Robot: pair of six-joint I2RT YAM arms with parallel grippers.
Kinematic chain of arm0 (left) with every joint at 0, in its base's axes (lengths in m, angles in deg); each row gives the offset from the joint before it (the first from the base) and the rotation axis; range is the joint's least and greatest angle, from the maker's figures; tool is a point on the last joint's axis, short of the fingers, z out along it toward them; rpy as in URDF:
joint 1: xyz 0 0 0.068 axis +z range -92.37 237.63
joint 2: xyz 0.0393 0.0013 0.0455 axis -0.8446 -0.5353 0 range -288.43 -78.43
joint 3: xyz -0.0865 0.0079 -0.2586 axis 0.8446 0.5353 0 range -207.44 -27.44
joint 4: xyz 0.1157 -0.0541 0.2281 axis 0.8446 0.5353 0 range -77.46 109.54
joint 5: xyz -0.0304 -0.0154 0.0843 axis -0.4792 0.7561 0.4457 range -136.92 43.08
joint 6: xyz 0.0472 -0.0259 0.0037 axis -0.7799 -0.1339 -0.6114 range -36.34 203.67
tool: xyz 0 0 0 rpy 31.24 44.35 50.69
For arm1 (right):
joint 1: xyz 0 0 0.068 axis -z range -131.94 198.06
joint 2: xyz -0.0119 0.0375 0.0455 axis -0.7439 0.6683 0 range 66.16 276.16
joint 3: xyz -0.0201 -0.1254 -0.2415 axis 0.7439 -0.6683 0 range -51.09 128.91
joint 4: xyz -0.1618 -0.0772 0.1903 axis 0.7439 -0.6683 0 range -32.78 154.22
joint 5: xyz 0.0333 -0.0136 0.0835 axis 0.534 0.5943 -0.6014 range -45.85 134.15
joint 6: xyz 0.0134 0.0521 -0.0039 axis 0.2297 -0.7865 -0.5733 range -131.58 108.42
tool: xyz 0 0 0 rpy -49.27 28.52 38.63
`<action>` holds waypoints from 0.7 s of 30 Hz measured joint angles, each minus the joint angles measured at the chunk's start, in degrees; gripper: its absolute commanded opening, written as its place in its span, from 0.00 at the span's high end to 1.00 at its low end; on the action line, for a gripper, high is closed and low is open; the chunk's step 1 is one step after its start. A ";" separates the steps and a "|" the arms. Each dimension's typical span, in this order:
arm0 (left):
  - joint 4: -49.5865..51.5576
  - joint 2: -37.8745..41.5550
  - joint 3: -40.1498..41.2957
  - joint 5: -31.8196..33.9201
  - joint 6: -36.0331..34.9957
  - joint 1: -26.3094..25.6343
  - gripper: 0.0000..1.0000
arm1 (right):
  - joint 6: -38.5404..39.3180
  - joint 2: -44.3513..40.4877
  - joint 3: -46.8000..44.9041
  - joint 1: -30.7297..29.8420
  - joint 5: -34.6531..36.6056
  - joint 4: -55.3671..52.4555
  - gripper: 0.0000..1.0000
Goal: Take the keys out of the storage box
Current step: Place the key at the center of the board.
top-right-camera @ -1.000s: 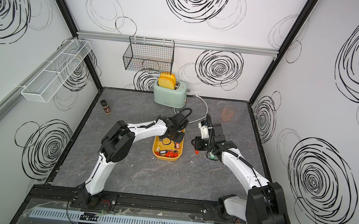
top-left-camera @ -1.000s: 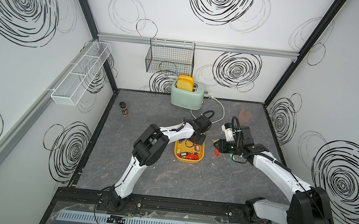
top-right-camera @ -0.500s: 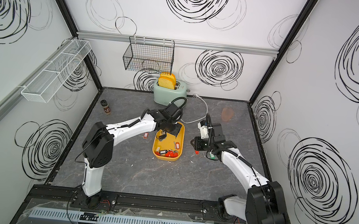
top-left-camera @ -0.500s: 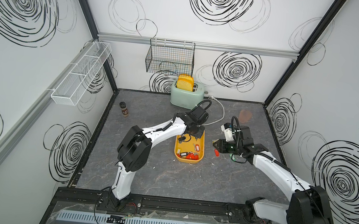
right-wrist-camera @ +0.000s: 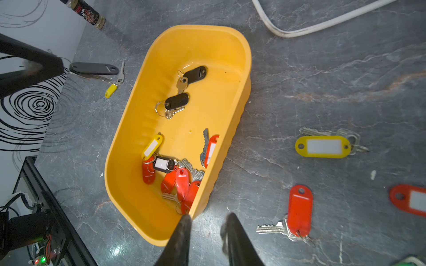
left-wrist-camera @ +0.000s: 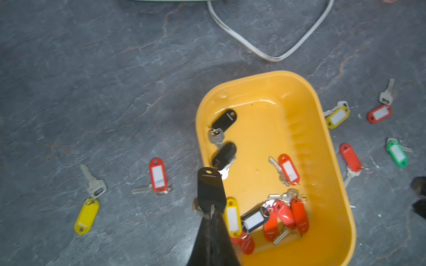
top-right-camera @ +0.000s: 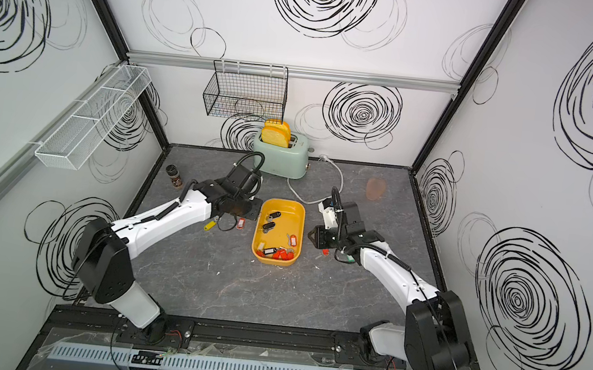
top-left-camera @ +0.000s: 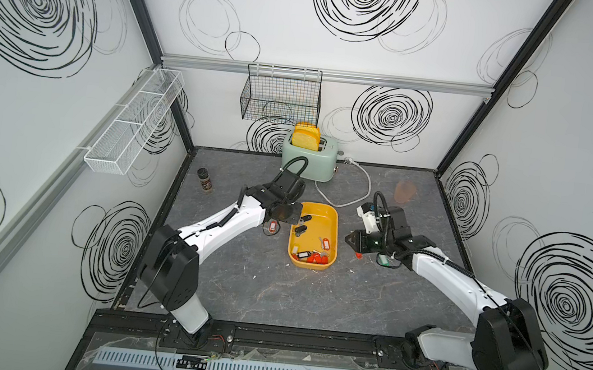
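Swung clear of the storage box (left-wrist-camera: 322, 142), the left claw (left-wrist-camera: 211, 213) now hangs just beside its left rim, clamped on a black-tagged key (left-wrist-camera: 211, 188). Shallow, yellow and round-cornered, the box sits mid-way across the surface (left-wrist-camera: 92, 92) holding keys (left-wrist-camera: 285, 214) tagged black, red and yellow, most heaped at its near end; others lie scattered either side. The right claw (right-wrist-camera: 207, 217) hovers empty by the box's right side, slightly apart.

Upper centre: mint toaster (top-left-camera: 314, 159) on desk (top-left-camera: 276, 292), toast slices (top-left-camera: 305, 137) standing in it. White cord (top-left-camera: 360, 190) loops to its right. Black wire basket (top-left-camera: 281, 98) on wall above. White mesh rack (top-left-camera: 132, 123) on left wall. Small dark bottle (top-left-camera: 204, 180) upright, left of toaster.
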 measured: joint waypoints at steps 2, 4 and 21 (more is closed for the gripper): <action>0.20 2.40 3.23 0.37 -0.22 1.97 1.00 | -0.02 0.09 0.28 -0.28 0.00 0.02 0.70; 0.31 4.55 6.60 0.61 -0.42 3.91 1.00 | -0.09 0.22 0.48 -0.61 0.02 0.09 0.69; -1.90 6.95 21.62 1.99 -0.39 6.99 1.00 | -0.68 1.42 1.99 -2.10 0.61 0.42 0.70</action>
